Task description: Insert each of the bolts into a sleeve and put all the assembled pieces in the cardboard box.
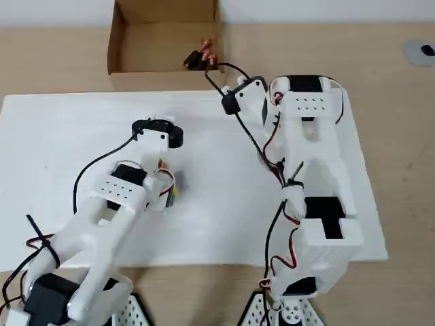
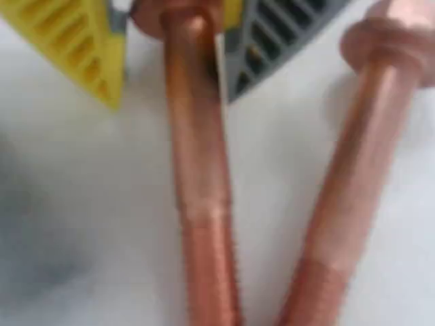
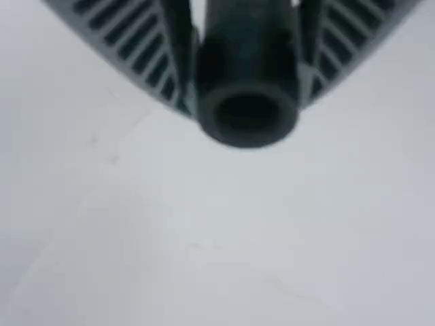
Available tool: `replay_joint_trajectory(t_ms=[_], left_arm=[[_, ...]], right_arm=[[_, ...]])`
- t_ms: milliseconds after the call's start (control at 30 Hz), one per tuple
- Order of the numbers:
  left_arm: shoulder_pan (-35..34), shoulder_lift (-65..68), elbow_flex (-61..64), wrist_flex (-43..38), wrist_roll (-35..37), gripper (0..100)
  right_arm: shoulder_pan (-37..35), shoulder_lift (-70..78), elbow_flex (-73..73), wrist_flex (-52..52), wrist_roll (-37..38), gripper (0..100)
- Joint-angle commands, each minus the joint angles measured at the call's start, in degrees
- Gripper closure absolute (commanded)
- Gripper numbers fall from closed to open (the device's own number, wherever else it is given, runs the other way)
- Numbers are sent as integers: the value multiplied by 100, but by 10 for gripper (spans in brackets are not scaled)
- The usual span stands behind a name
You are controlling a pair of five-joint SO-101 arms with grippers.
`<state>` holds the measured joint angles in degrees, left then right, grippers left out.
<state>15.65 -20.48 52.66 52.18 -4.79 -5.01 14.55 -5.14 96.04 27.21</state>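
Observation:
In the left wrist view my left gripper point(image 2: 173, 95) is open around a copper bolt point(image 2: 200, 170), just below its head, between a yellow finger point(image 2: 81, 47) and a grey finger point(image 2: 272, 34). A second copper bolt point(image 2: 353, 176) lies beside it on the white mat. My right gripper point(image 3: 246, 112) is shut on a dark sleeve point(image 3: 248, 68), whose open end sticks out past the grey fingers above the mat. In the high view the left gripper point(image 1: 168, 189) is near the mat's middle. The cardboard box point(image 1: 122, 41) stands at the back, with assembled copper-and-black pieces point(image 1: 202, 58) in its right corner.
The white mat point(image 1: 68, 136) covers most of the wooden table. The right arm point(image 1: 309, 109) stretches along the mat's right side, its black cable looping toward the box. A grey disc point(image 1: 420, 51) lies at the far right edge of the table.

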Motion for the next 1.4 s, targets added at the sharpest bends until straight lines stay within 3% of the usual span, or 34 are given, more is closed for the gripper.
replay_joint_trajectory(t_ms=[0,200,433,533,833,933,1033,1200,1267,1367], left_arm=[[-26,-40,-18,-18,26,890],[-26,-66,-35,-44,9,998],[-35,-75,-308,167,0,993],[-35,-84,-1029,853,-53,993],[-26,-48,-3736,3596,-1336,991],[-26,-66,-4237,4352,-2145,991],[-35,-66,-4325,4844,-3631,991],[-571,-4,-3895,4818,-6426,991],[-738,119,-3771,4730,-7007,991],[-976,453,-3727,4589,-7305,990]], right_arm=[[57,-391,-242,35,0,988],[57,-391,-251,114,0,988],[57,-391,-242,114,-26,988],[57,-391,-242,114,-35,988],[119,-400,-242,114,-44,988],[127,-400,-242,114,-44,988],[119,-400,-242,114,-44,988],[127,-400,-242,114,-44,988],[180,-400,-242,114,-44,988],[268,-382,-242,114,-44,988]])
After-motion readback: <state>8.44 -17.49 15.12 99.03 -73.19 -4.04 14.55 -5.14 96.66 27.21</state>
